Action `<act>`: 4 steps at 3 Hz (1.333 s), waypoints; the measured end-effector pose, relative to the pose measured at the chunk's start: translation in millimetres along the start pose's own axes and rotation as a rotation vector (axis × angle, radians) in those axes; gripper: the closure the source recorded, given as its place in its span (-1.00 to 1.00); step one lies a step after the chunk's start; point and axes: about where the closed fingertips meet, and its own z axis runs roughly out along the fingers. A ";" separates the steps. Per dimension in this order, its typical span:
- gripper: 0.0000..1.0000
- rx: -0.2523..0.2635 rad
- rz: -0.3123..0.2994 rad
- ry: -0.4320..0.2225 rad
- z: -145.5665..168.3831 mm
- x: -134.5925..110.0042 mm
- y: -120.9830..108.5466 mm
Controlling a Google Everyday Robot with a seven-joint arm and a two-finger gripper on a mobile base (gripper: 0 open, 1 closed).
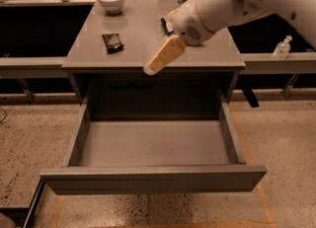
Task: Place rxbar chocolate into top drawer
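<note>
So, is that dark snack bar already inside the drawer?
No, the snack bar lies on the table, left of the claw, which hangs at the table's front edge.

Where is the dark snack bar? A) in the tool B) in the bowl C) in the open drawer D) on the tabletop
D: the snack bar lies on the table, on its left part, apart from the tool, which hangs over the table's front edge.
</note>
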 end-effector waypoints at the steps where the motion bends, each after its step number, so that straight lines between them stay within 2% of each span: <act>1: -1.00 -0.003 0.001 -0.007 6.3 -1.7 -2.3; 2: -1.00 0.018 0.025 -0.002 9.4 2.7 -0.5; 3: -1.00 0.029 0.051 -0.049 35.4 -3.0 -1.8; 4: -1.00 0.035 0.074 -0.134 76.1 -18.4 -15.6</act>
